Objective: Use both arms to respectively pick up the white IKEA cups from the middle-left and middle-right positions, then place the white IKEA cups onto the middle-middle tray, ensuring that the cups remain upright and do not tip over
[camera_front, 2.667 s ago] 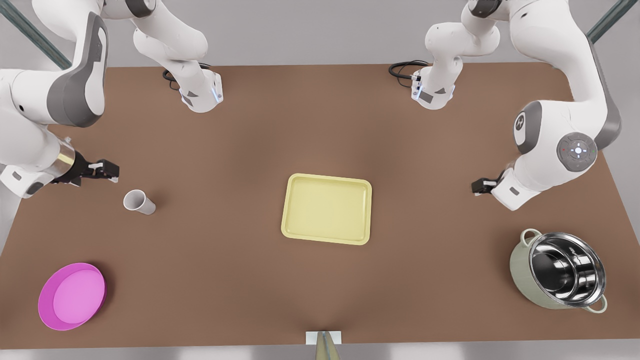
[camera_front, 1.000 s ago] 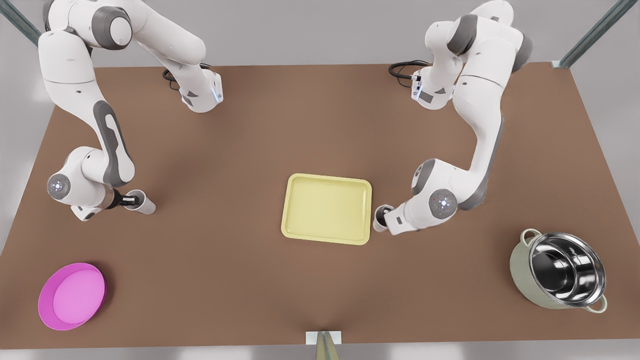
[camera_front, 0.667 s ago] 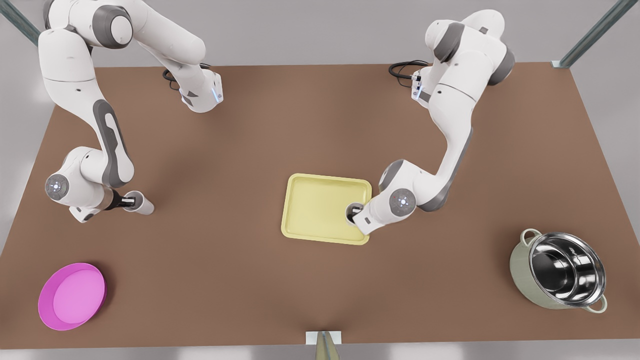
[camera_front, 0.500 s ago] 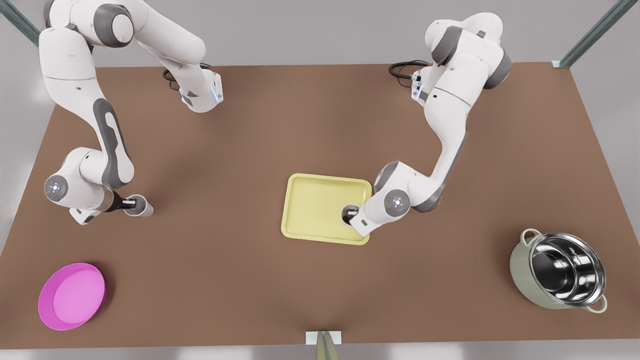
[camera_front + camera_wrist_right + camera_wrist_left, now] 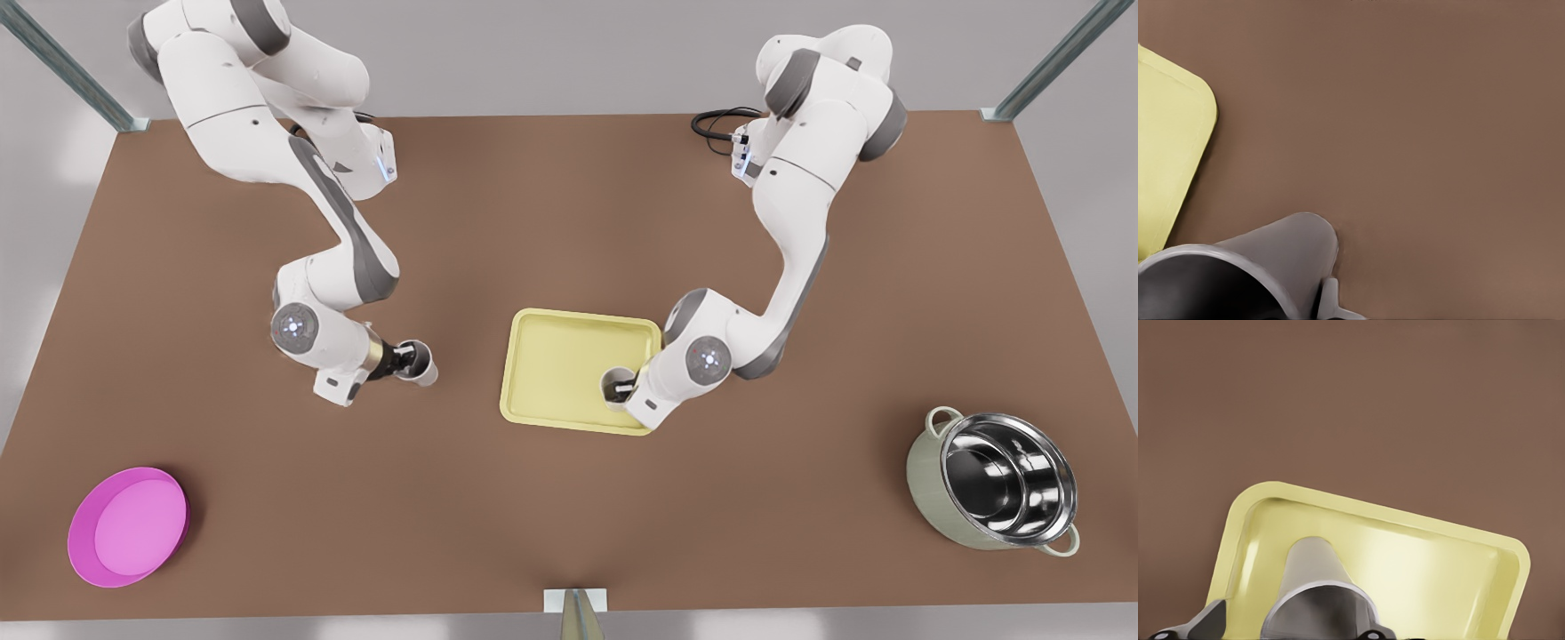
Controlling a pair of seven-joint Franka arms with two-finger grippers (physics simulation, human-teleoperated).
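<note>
A: Front view. Right gripper (image 5: 404,359): clamped on left cup (image 5: 420,365), left of tray (image 5: 569,324). Left gripper (image 5: 625,388): clamped on right cup (image 5: 613,388), over tray's near-right corner.

B: Wrist views: the same grips. Advice: lower upright, release gently.

One cup (image 5: 615,388) over tray (image 5: 560,356); other cup (image 5: 418,363) beside it.

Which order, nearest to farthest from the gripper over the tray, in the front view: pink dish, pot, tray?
1. Tray, directly beneath the left gripper and its cup.
2. Pot, front view's right.
3. Pink dish, front view's lower left.
</note>
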